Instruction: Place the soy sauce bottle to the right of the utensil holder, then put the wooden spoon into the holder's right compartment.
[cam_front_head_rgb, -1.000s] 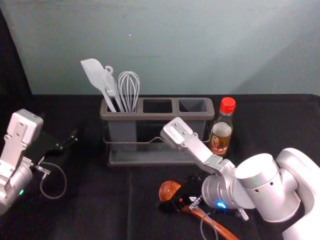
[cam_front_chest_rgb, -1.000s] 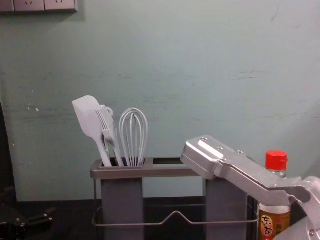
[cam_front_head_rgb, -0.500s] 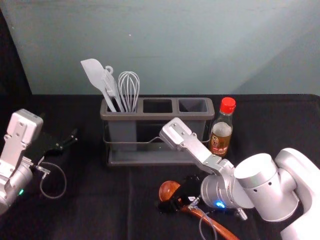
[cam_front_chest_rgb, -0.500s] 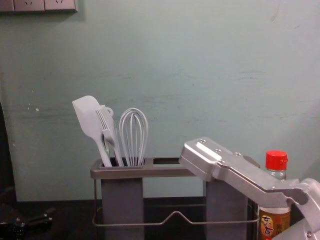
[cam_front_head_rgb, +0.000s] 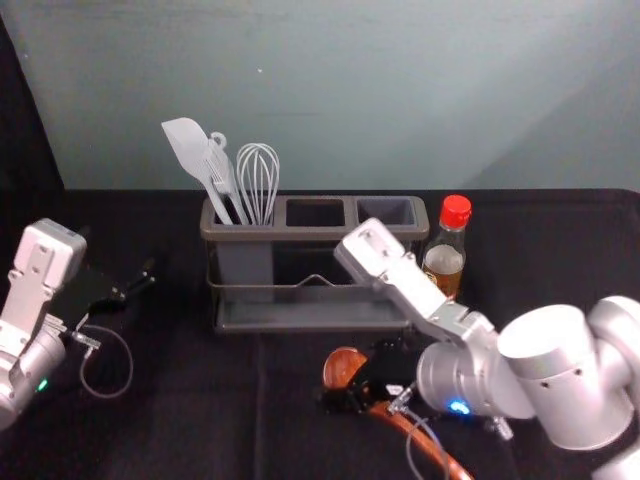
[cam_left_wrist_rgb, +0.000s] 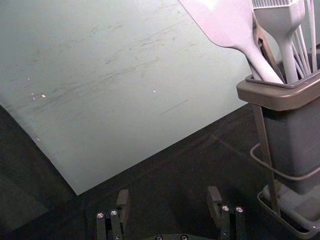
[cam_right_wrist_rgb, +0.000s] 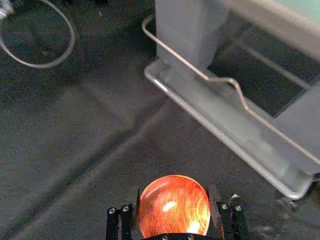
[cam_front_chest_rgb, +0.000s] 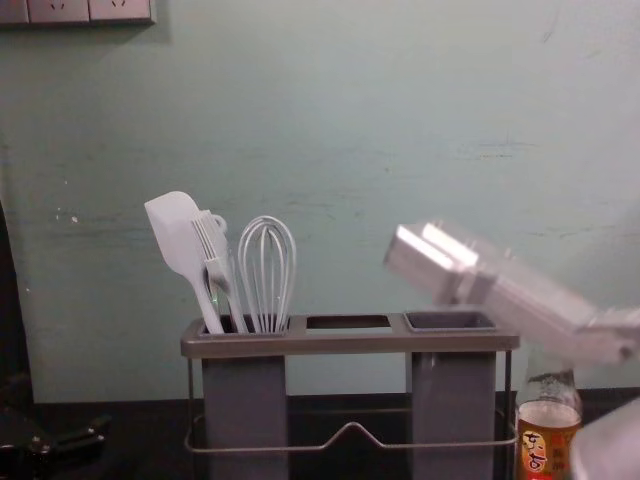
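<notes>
Wooden spoon (cam_front_head_rgb: 343, 366) lies in front of the utensil holder (cam_front_head_rgb: 310, 235), toward the holder's right half, its bowl nearer the holder and its handle slanting forward and to the right. The right gripper (cam_front_head_rgb: 361, 376) is at the bowl end, in front of the holder. Its fingers stand parted by about the bowl's width, one against each side, so it has hold of the spoon. Whether the spoon touches the table, I cannot tell.

The right arm (cam_front_head_rgb: 410, 288) reaches in from the right, low in front of the holder, with its silver bracket tilted up toward the holder's right end. The left gripper (cam_front_head_rgb: 137, 283) is parked to the left of the holder, its fingers wide apart around bare space.

The soy sauce bottle (cam_front_head_rgb: 443, 268) stands upright just beside the holder's right end. From the head its red cap is plain; from the chest the bracket covers the cap, while the label's characters can be read. The right wrist view brings out the holder's wire rail (cam_right_wrist_rgb: 200, 75) and base tray (cam_right_wrist_rgb: 220, 135), and the left wrist view gives a close look at the spatula (cam_left_wrist_rgb: 225, 25) and brush (cam_left_wrist_rgb: 282, 25) in the holder's left compartment.
</notes>
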